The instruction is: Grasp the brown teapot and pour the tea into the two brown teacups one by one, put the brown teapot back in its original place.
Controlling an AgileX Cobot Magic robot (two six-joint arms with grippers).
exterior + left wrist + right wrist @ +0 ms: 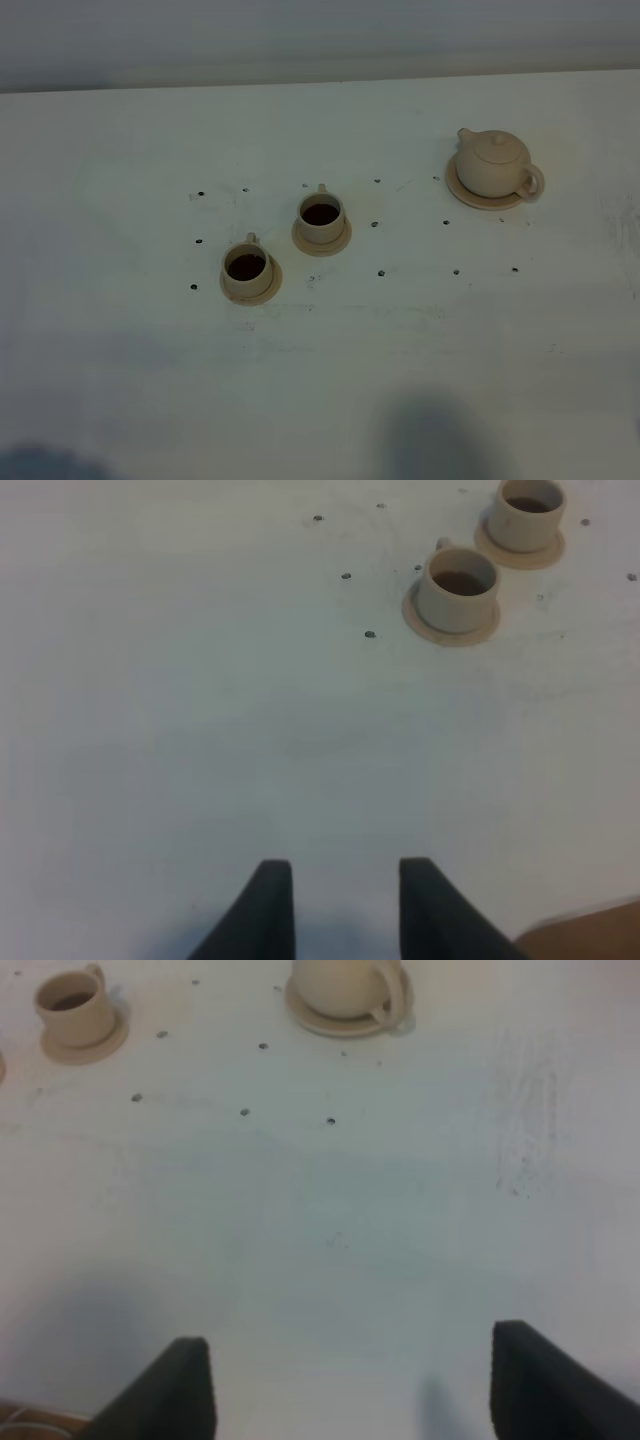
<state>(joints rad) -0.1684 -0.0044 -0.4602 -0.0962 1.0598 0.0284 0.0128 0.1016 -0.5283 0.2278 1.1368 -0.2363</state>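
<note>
The brown teapot (495,162) stands on its round coaster (470,198) at the back right, spout to the left, handle to the right. Two brown teacups (321,217) (246,270) sit on saucers left of centre, both holding dark tea. Neither gripper shows in the exterior high view. In the left wrist view my left gripper (345,905) hovers well above bare table, jaws a narrow gap apart and empty, well short of the cups (458,588) (528,510). My right gripper (350,1385) is open wide and empty, far back from the teapot (345,985).
The white table (420,340) carries small dark dots around the cups and in front of the teapot. A brown patch (590,935) shows beside the left gripper. One cup (72,1005) appears at the edge of the right wrist view.
</note>
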